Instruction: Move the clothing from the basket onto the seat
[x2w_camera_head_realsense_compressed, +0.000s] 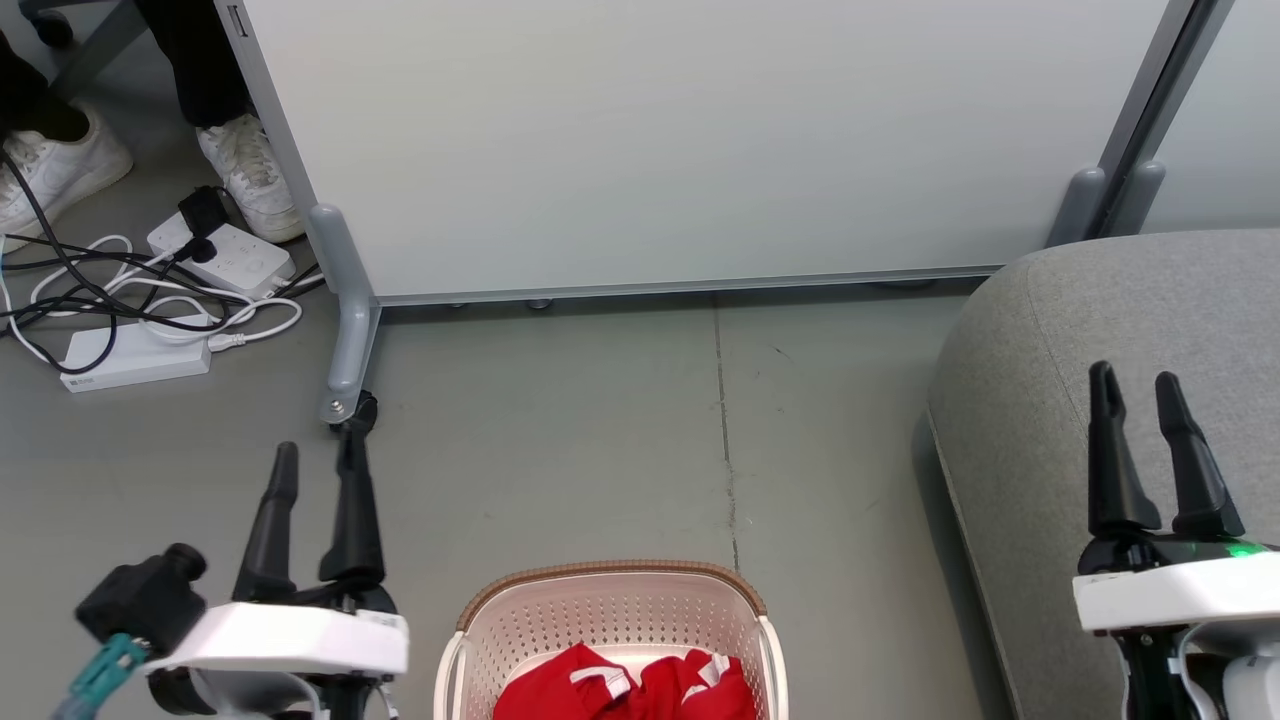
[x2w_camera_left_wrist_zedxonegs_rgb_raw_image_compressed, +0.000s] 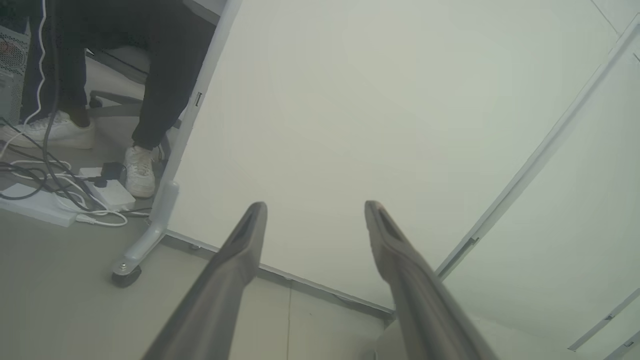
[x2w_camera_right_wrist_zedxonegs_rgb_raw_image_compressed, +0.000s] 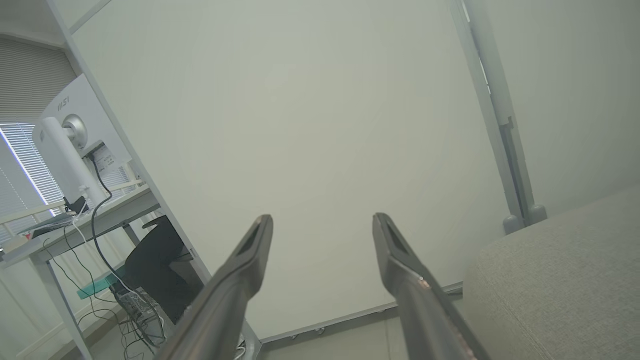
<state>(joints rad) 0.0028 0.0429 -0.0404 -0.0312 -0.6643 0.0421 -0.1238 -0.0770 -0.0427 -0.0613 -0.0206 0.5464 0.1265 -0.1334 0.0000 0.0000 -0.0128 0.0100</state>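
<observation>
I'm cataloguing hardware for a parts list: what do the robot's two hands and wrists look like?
The left hand and right hand each have two long, dark, tapering fingers on a black base, mounted on a white boxy wrist housing. The left wrist carries a black camera block and a teal cable; the right one shows a small green light.

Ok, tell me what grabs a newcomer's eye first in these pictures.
The bright red clothing jumps out first, bunched in the cream basket at the head view's bottom centre. The big grey seat bulks at the right; at upper left, a person's white shoes stand beside a power strip.
</observation>
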